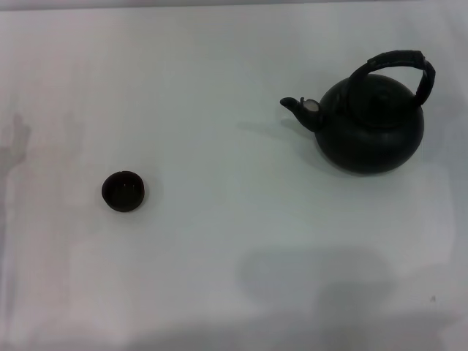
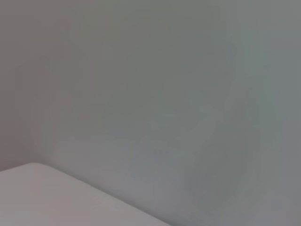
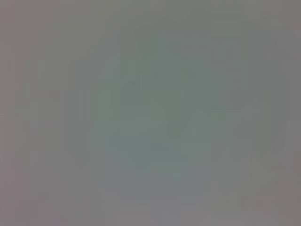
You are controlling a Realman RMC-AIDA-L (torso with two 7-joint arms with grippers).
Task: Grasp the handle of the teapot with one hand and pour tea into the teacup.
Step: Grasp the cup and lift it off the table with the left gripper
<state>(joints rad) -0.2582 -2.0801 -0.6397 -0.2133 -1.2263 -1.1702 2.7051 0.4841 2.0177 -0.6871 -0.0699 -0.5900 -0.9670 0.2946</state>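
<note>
The teapot [image 1: 371, 131] is round and matte black and stands upright at the right of the white table. Its short spout [image 1: 301, 108] has a silvery patch at its base and points left. The handle [image 1: 398, 64] is a dark wrapped arch standing up over the lid. Far to the left and nearer to me sits the teacup [image 1: 123, 191], tiny, dark and handleless, upright and apart from the pot. Neither gripper shows in any view. Both wrist views hold only plain grey surface, with none of the task's things.
The white table [image 1: 219, 88] fills the head view. Soft shadows lie on it at the front [image 1: 314, 278] and at the far left. A pale table corner [image 2: 42, 197] shows in the left wrist view.
</note>
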